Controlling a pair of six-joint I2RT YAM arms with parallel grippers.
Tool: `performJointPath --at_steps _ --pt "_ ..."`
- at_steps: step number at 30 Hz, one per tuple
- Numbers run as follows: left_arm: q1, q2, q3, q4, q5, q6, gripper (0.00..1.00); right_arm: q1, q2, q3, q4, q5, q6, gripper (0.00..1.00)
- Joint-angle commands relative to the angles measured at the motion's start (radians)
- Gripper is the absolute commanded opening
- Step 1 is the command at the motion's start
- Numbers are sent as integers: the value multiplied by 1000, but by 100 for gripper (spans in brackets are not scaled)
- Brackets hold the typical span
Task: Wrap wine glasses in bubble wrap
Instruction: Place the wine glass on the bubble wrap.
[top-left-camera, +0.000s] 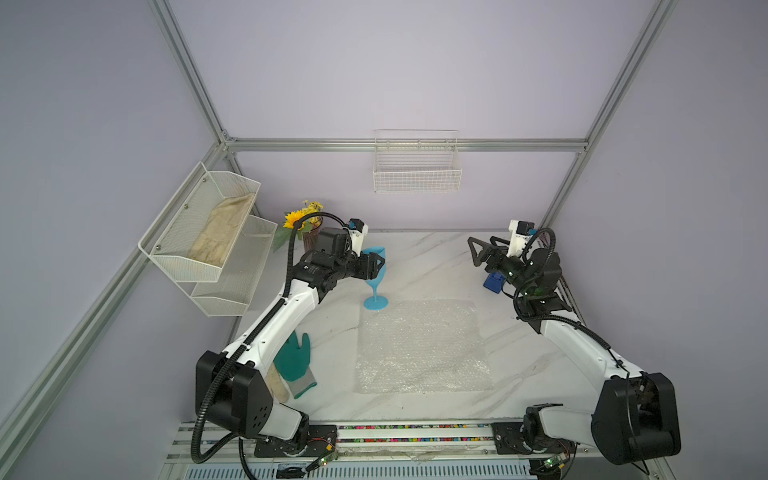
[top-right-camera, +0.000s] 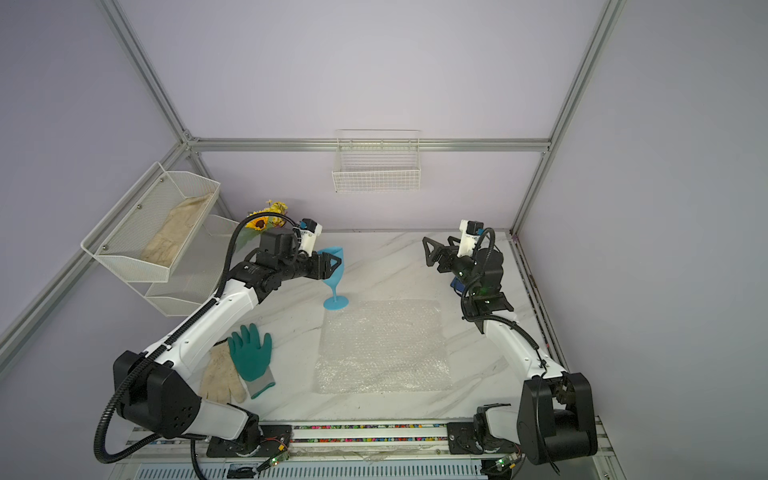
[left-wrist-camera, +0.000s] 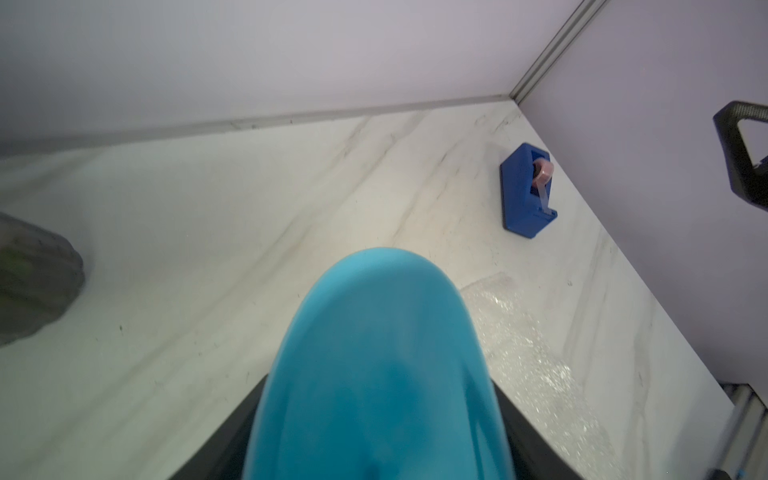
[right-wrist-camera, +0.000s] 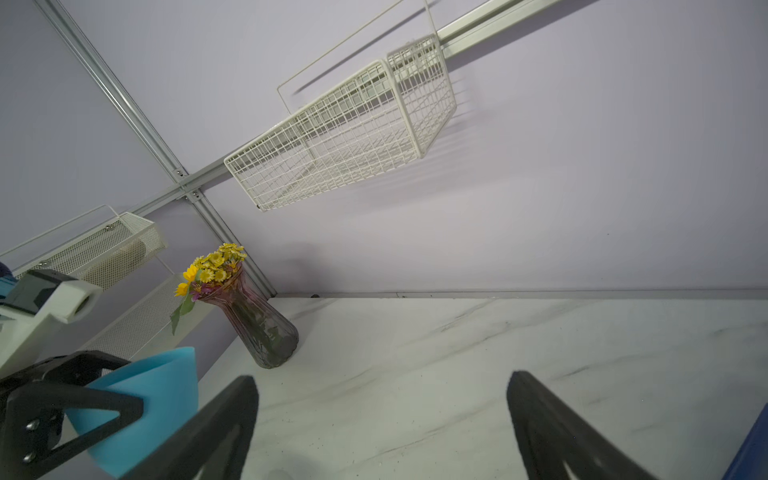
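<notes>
Bubble wrap (top-left-camera: 419, 349), a clear, crinkly square sheet, lies flat mid-table. At its 11 o'clock corner the light-blue opaque goblet (top-right-camera: 332, 281) leans, foot down at the sheet's edge, cup pinched between the left gripper's (top-right-camera: 335, 262) jaws. It would best be carried gently toward 5 o'clock and laid well inside the sheet. At 1 o'clock, the right gripper (top-left-camera: 481, 242) gapes wide, empty.
</notes>
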Motion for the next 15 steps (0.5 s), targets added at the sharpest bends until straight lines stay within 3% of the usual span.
performJointPath --at_steps 1,3,10,15 --pt "-19 22 64 -333 154 -68 70 7 -41 8 -86 -12 66 97" --pt "-45 13 25 -350 225 -96 68 7 -50 2 -102 -29 112 97" --pt "-122 4 -76 -379 206 -199 68 14 -52 -18 -167 -108 212 96" --pt "-124 113 -62 -448 192 -155 66 29 -42 -36 -184 -124 255 94"
